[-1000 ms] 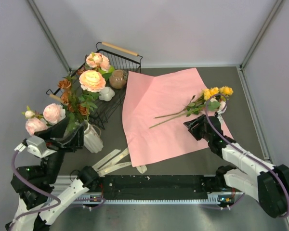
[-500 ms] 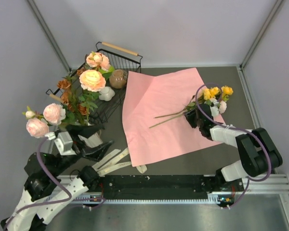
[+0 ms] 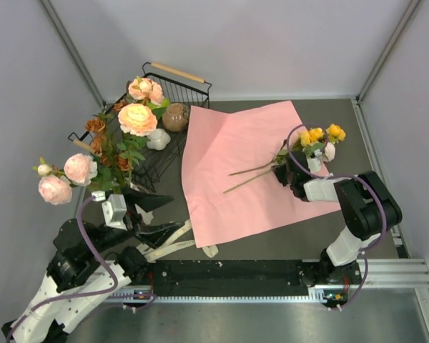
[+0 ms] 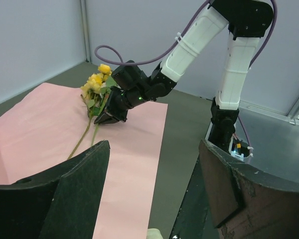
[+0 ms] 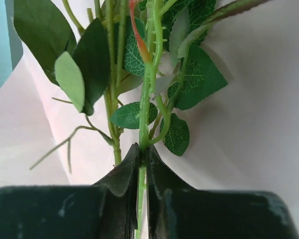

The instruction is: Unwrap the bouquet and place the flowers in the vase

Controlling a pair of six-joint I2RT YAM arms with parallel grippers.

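Pinching one green stem of the yellow roses, your right gripper sits pressed shut on the right side of the pink paper. A second stem runs just outside the fingers, so lift slowly and watch it. Left gripper is spread and empty, near left; I can't make out the vase behind it.

No readable text, labels, brands, numbers or signs in any view.
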